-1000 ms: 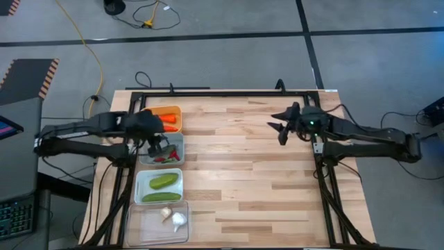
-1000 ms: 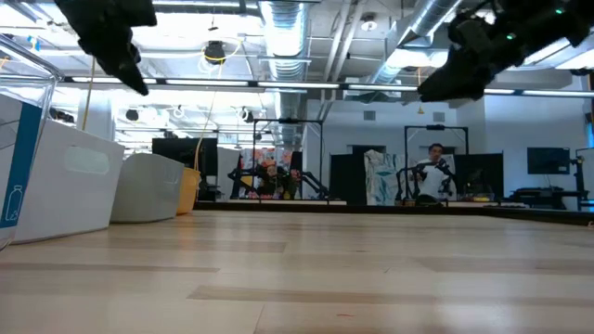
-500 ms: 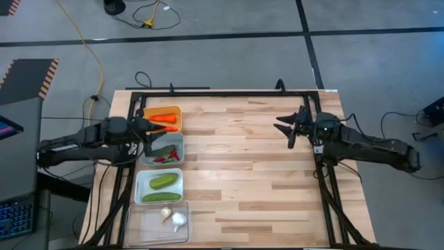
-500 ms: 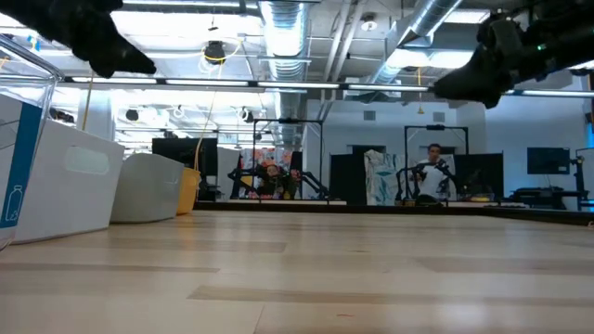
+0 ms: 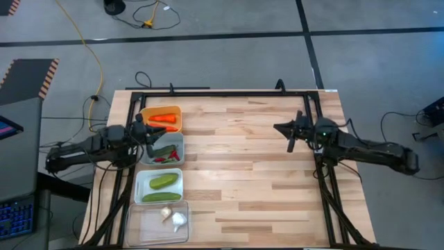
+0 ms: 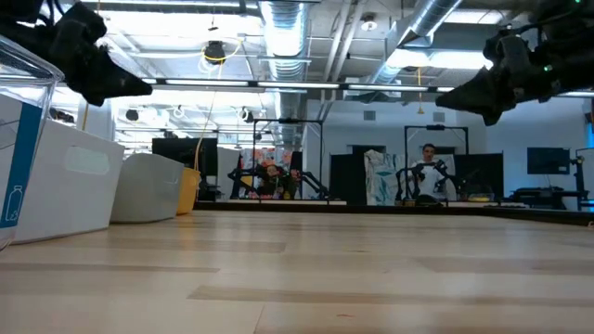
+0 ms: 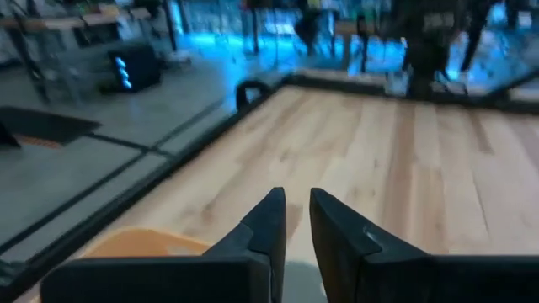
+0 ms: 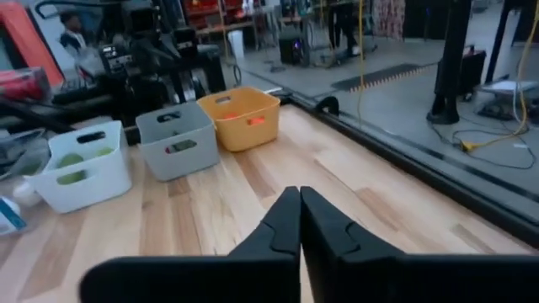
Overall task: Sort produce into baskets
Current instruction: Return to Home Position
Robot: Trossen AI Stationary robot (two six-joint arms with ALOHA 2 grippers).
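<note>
Four bins stand in a row along the table's left edge. The yellow-orange bin holds carrots. The grey bin holds red and green chili peppers. The white bin holds cucumbers. The clear bin holds garlic bulbs. My left gripper hovers at the grey bin's far left corner, empty, with its fingers all but shut. My right gripper hangs shut and empty above the table's far right part. Its fingertips touch each other.
A black frame runs along the table's far edge and down both sides. The wide wooden middle of the table lies between the two arms. In the right wrist view the orange, grey and white bins stand side by side.
My left gripper has barely shifted from its place at the grey bin's far left corner. My right gripper has drawn back a little toward the table's right edge. The produce and the bins have stayed where they were.
</note>
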